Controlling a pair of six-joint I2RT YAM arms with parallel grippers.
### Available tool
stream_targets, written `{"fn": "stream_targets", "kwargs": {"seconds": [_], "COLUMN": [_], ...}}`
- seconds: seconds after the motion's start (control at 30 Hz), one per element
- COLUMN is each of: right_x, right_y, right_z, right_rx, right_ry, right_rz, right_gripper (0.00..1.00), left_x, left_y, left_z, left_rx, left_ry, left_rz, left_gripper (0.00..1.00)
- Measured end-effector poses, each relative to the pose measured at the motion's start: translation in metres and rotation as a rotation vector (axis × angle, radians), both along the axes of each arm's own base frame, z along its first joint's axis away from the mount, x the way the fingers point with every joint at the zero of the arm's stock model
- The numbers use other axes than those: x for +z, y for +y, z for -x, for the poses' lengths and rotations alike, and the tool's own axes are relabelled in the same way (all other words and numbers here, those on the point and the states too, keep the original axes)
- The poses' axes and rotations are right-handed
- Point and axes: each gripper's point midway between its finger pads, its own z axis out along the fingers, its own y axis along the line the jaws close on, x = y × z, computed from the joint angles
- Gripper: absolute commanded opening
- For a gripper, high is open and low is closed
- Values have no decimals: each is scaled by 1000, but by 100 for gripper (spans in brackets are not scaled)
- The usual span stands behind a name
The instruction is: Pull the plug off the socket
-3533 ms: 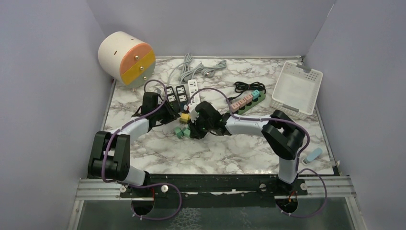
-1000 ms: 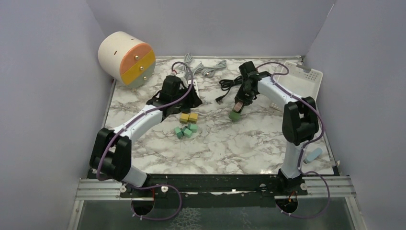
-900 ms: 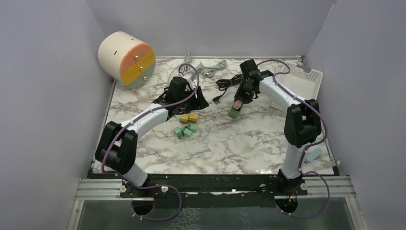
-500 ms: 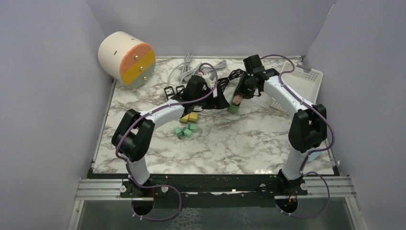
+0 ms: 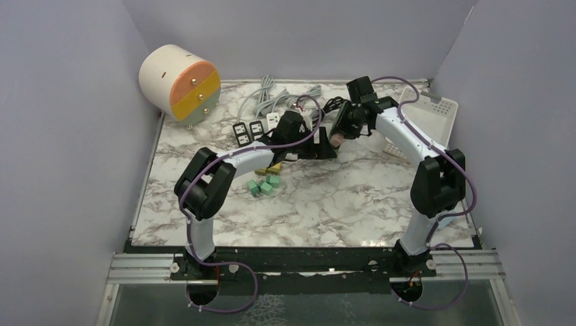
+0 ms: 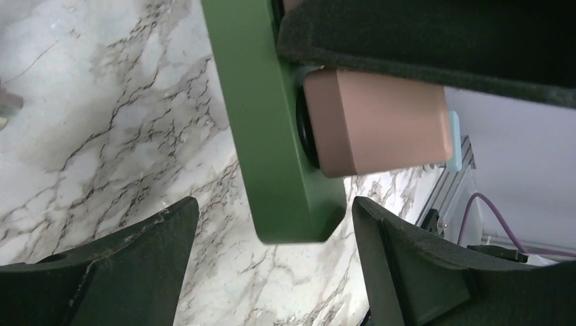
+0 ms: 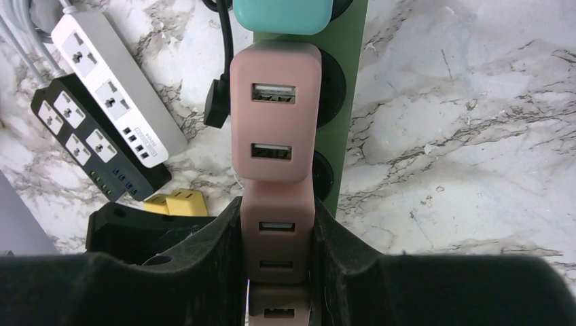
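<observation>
The green socket strip (image 7: pixel 348 88) carries a teal plug (image 7: pixel 282 13) and a row of pink plugs. My right gripper (image 7: pixel 278 231) is shut on the second pink plug (image 7: pixel 278 252); another pink plug (image 7: pixel 275 112) sits just beyond it. In the left wrist view the strip's end (image 6: pixel 282 149) hangs tilted above the marble, with a pink plug (image 6: pixel 380 122) on its side. My left gripper (image 6: pixel 272 210) is open, its fingers (image 6: pixel 115 272) standing either side of that end without touching it. From above, both grippers (image 5: pixel 326 145) (image 5: pixel 339 130) meet at the table's back middle and hide most of the strip.
A white power strip (image 7: pixel 115 88) and a black one (image 7: pixel 88 136) lie to the left, with yellow plugs (image 7: pixel 176 202) beside them. Green plugs (image 5: pixel 263 185) lie mid-table. A round drawer unit (image 5: pixel 180 81) stands back left, a white basket (image 5: pixel 421 122) back right, grey cables (image 5: pixel 278 98) at the back.
My left arm has swung right, from the black and white strips to the green strip's end, and its jaws have opened. The right gripper keeps its hold, now raised and turned well round.
</observation>
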Motion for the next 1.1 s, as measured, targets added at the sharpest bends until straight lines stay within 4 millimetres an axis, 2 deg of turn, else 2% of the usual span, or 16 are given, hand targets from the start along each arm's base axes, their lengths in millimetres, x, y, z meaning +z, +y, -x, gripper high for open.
{"fn": "stream_targets", "kwargs": {"seconds": [0.03, 0.07, 0.1, 0.13, 0.43, 0.7, 0.9, 1.1], "right_x": [2, 4, 5, 7, 14, 18, 35, 50], "right_y": [1, 2, 2, 4, 4, 1, -6, 5], "right_z": [0, 1, 1, 1, -6, -6, -4, 4], "right_rx": [2, 5, 8, 13, 30, 138, 172, 286], "right_ry": [-2, -5, -7, -11, -47, -99, -193, -309], "right_rz": [-5, -11, -16, -25, -40, 16, 88, -2], "right_gripper": [1, 1, 1, 1, 1, 1, 1, 1], "left_x": [1, 2, 3, 4, 7, 6, 14, 20], "left_y": [-2, -5, -7, -9, -10, -12, -20, -23], "left_z": [-1, -2, -3, -3, -13, -17, -20, -16], "left_rx": [-2, -4, -4, -10, 42, 66, 59, 20], "left_ry": [-1, -3, -3, -6, 16, 28, 34, 32], "left_rz": [4, 12, 22, 35, 77, 69, 108, 127], "left_gripper": [63, 43, 13, 0, 0, 0, 0, 0]}}
